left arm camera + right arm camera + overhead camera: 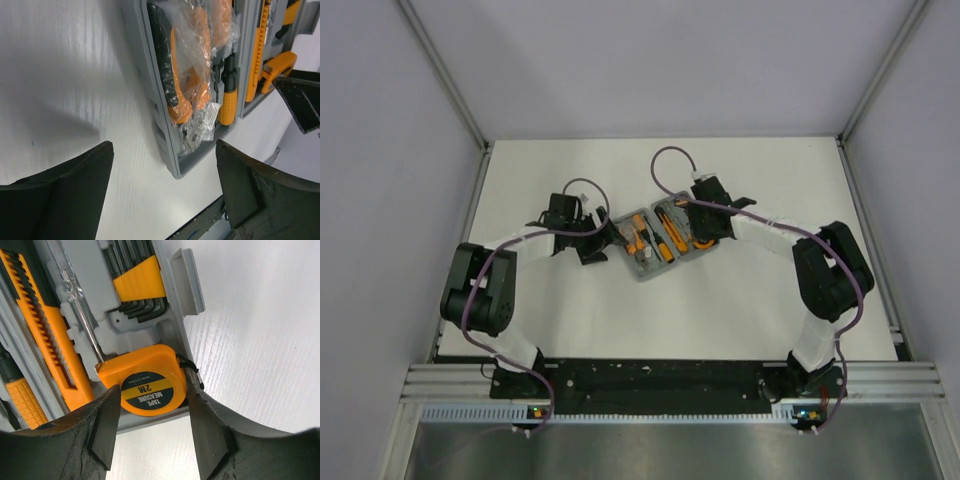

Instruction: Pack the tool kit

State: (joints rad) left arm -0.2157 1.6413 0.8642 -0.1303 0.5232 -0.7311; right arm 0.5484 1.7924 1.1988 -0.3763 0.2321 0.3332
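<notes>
The grey tool kit case (pixel 646 270) lies open in the middle of the table. Its left half (pixel 161 135) holds orange-handled pliers in a clear bag (pixel 187 75) and a screwdriver (pixel 229 102). My left gripper (pixel 164 145) hovers open over the table at that half's corner, with nothing between its fingers. The orange tape measure (pixel 145 382) sits in the corner of the right half (pixel 176 337). My right gripper (pixel 152 390) straddles the tape measure, jaws open and close to its sides.
An orange utility knife (pixel 47 335) and a set of hex keys (pixel 137 290) sit in the right half. The case latch (pixel 187 282) sticks out at its edge. White table (pixel 750 300) surrounds the case, and both arms (pixel 520 245) reach in from the sides.
</notes>
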